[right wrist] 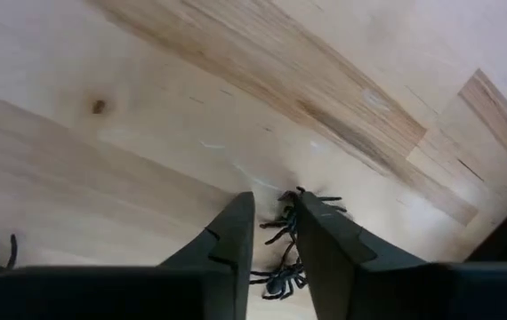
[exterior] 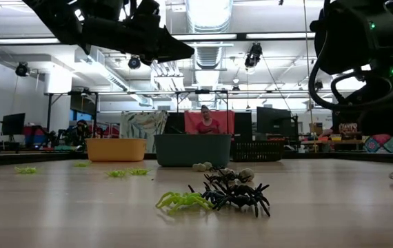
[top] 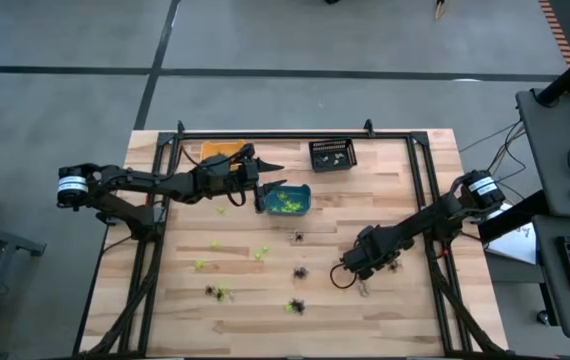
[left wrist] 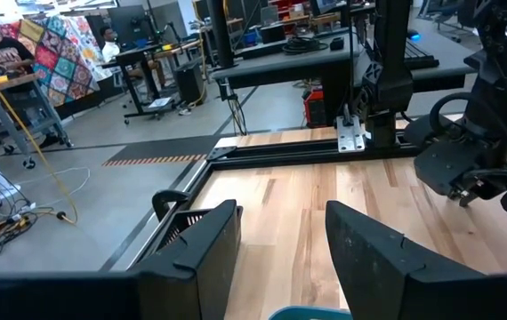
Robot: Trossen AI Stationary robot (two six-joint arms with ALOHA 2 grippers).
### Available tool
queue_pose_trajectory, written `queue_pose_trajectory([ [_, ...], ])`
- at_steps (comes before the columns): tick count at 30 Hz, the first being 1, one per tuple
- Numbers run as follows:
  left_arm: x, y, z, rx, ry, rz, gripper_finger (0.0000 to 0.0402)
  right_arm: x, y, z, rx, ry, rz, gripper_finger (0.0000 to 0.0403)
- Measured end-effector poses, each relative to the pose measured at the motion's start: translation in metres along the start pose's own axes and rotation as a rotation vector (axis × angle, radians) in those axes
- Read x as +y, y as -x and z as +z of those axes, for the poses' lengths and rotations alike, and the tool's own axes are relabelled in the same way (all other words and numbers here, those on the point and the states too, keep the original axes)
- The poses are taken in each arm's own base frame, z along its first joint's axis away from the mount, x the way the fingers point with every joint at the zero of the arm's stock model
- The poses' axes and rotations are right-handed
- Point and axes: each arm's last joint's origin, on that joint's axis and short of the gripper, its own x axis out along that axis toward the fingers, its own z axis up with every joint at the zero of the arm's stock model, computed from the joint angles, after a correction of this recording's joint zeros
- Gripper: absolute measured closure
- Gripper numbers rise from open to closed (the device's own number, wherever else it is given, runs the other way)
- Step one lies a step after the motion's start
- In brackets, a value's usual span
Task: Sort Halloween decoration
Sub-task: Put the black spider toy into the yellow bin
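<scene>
Pale wooden table carries the scene, read from left to right. At left the left gripper hovers over the teal bin, its fingers parted and empty; lime-green pieces already lie in that bin. An orange bin and a black bin stand along the far edge. Across the middle the Halloween decoration, tiny green and dark plastic spiders, lies scattered on the boards, none touching a bin. At right the right gripper is down at the table, its fingers narrowed around a black spider whose legs protrude between them; whether the grip is complete cannot be told. Such trinkets are judged very light, with thin springy legs that may slip or snag, so a hold across the stiffer body seems safest.
</scene>
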Motion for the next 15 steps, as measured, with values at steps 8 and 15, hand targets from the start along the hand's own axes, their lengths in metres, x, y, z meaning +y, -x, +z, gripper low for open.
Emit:
queue_pose_trajectory([
  [8,0.0,0.0,0.0,0.0,0.0,0.0,0.0244,0.0012,-0.0002,0.0011,-0.031,0.039,0.007,0.0388],
  [15,0.0,0.0,0.0,0.0,0.0,0.0,0.0244,-0.0033,0.0055,0.0005,-0.065,0.091,0.017,0.0394],
])
